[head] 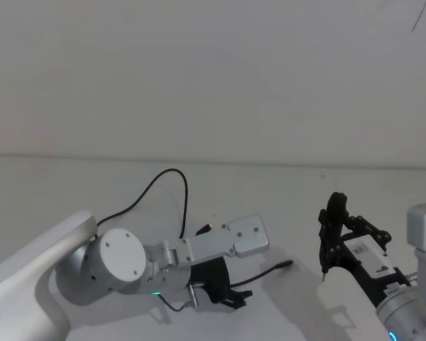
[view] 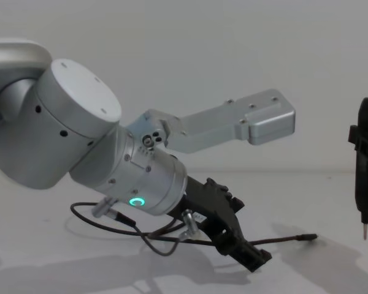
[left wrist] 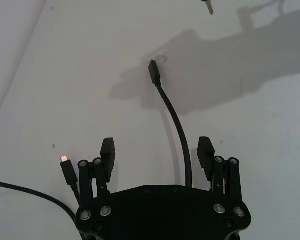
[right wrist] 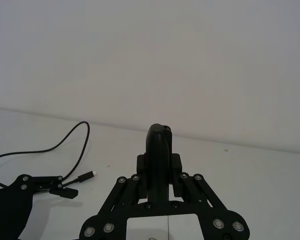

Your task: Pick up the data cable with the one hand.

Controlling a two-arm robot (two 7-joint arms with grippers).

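Your cable (left wrist: pixel 177 125) lies on the white table (left wrist: pixel 65 75). One branch runs between the fingers of the left gripper (left wrist: pixel 156 145), which are spread apart around it, low over the table. Another plug (left wrist: pixel 67 170) lies just beside one finger. Your right gripper (right wrist: pixel 159 172), off to the right, is clamped on a pen-shaped tool (view: pixel 367 177).

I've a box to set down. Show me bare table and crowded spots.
Bare: far table, between the data cable and the wall; also between the cable's plug and the pen-shaped tool in the right gripper. Crowded: around the open left gripper, straddling a cable branch.
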